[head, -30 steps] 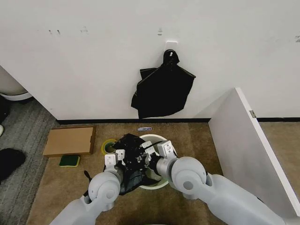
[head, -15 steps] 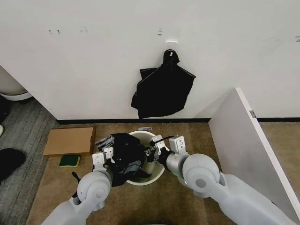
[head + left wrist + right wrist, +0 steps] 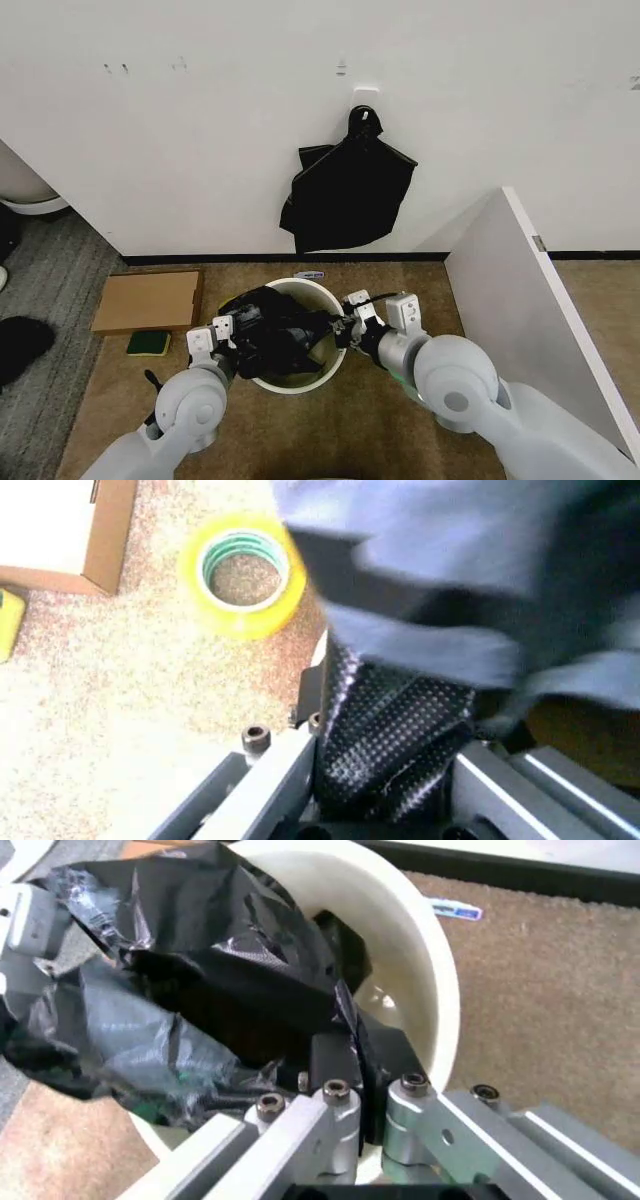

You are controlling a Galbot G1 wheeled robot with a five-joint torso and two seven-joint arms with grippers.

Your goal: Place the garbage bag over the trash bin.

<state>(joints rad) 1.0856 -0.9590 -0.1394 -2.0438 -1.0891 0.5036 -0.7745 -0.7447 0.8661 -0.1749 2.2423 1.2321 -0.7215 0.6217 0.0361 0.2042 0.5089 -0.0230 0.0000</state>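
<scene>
Over the trash bin (image 3: 322, 296) on the carpet, both grippers, left (image 3: 232, 328) and right (image 3: 345, 330), clamp the garbage bag (image 3: 275, 330); spreading evenly should seat it over the rim.

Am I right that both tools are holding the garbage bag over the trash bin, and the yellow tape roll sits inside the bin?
Not quite. The yellow tape roll lies on the carpet outside the trash bin, as the left wrist view shows. The rest holds: the left tool and right tool hold the garbage bag over it.
</scene>
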